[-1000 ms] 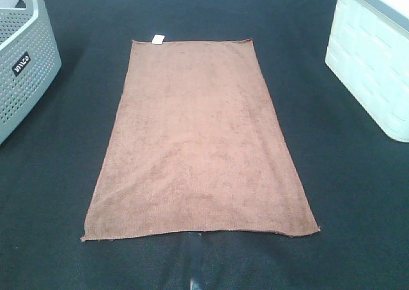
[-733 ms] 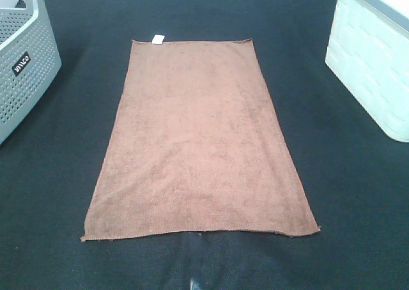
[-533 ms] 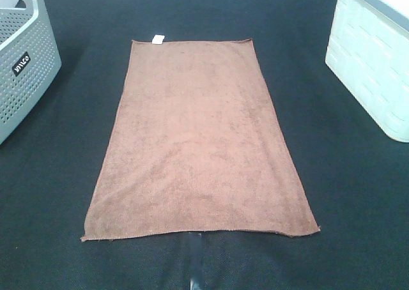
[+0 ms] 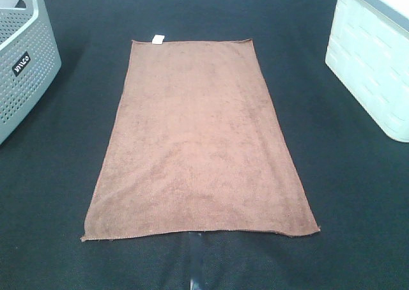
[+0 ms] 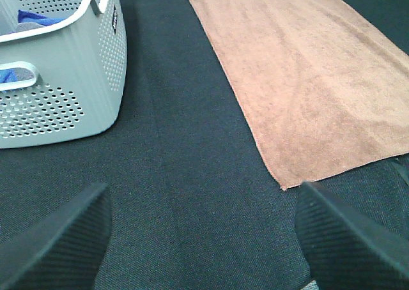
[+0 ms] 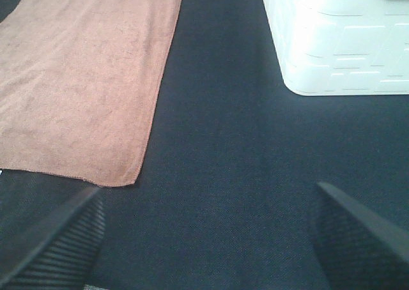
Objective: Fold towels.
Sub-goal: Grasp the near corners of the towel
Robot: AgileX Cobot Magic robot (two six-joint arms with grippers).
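A rust-brown towel lies flat and unfolded on the black table, its long side running away from me. A small white tag sticks out at its far short edge. The towel also shows in the left wrist view and the right wrist view. My left gripper is open and empty, above bare table near the towel's near left corner. My right gripper is open and empty, near the towel's near right corner. Neither gripper shows in the high view.
A grey perforated basket stands at the far left, with blue cloth inside it. A white bin stands at the far right and shows in the right wrist view. A pale strip runs from the towel's near edge toward me.
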